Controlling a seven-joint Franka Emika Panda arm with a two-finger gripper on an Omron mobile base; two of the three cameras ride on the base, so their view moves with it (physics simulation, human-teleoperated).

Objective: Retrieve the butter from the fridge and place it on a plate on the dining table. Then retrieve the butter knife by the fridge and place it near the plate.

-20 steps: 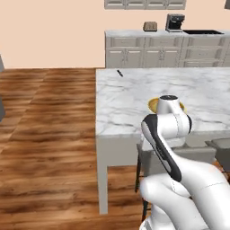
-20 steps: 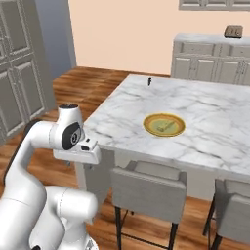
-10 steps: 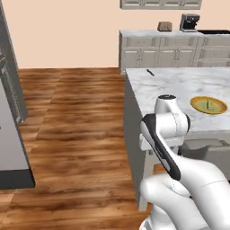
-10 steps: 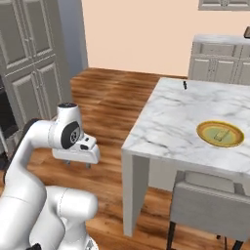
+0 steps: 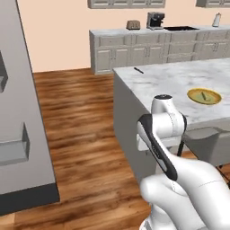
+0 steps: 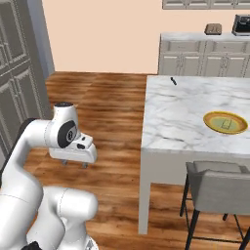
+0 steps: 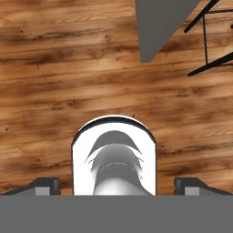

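Fingers point(image 7: 116, 185) of mine stand spread as wide as they go, with nothing between them; the 2 dark tips sit far apart at the bottom of my hand view, pointing straight down at the wooden floor point(image 7: 54, 73). In that same view a grey table leg point(image 7: 159, 27) and the thin black legs of a chair point(image 7: 211, 36) show toward the top right.

From the right base view my hand point(image 6: 74, 152) hangs low over the floor boards, off the near left corner of the dining table point(image 6: 171, 132), apart from it. From the left base view my arm point(image 5: 162, 130) folds in front of the table's near edge.

On that white marble surface lies the plate point(image 6: 225, 122), orange-yellow at the rim and greenish in the middle, toward the right side of the top. A small pale shape lies on its centre, too small for me to say what it is. The butter knife point(image 6: 173, 80), slim and dark, lies by itself near the far left corner of the same surface, well apart from the plate. I see both again in the left base view: plate point(image 5: 204, 96) and knife point(image 5: 139, 70).

The fridge point(image 5: 20, 117), grey and tall, stands at the left of the left base view. A grey chair point(image 6: 219, 183) is tucked under the near side of the table. Beige cabinets point(image 5: 148, 49) run along the far wall, carrying a toaster point(image 5: 132, 24) and a coffee machine point(image 5: 155, 20).
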